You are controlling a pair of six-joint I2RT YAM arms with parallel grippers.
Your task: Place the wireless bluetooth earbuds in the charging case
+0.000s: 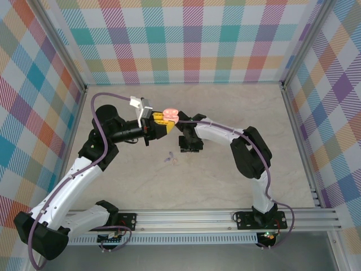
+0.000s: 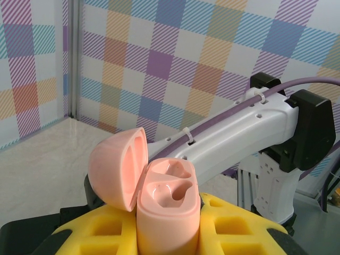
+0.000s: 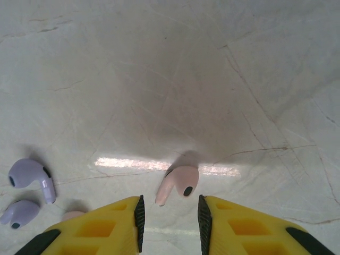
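Well, nearest the arm bases, two lilac earbuds (image 1: 171,160) lie loose on the table (image 3: 212,79), left of the work in hand. Just beyond them the right claw (image 3: 169,204) hangs low over the pink earbud (image 3: 178,183). Its yellow fingers are parted and hold nothing, and the earbud lies on the table just ahead of the gap. The step appears to be picking up this pink piece. The claw probably needs to move forward a touch so the pads straddle the rounded body rather than the thin stem. It should then sink until the tips almost touch the table and close gently, since so small and smooth a piece could squirt out sideways. Leaving the stem free and hanging down should ease insertion. Farther back, the left claw (image 2: 169,223) is clenched on the pink charging case (image 2: 169,212), held upright above the table. The lid (image 2: 114,170) is swung open toward the back and both sockets (image 2: 170,192) look empty. It should stay steady, mouth up.
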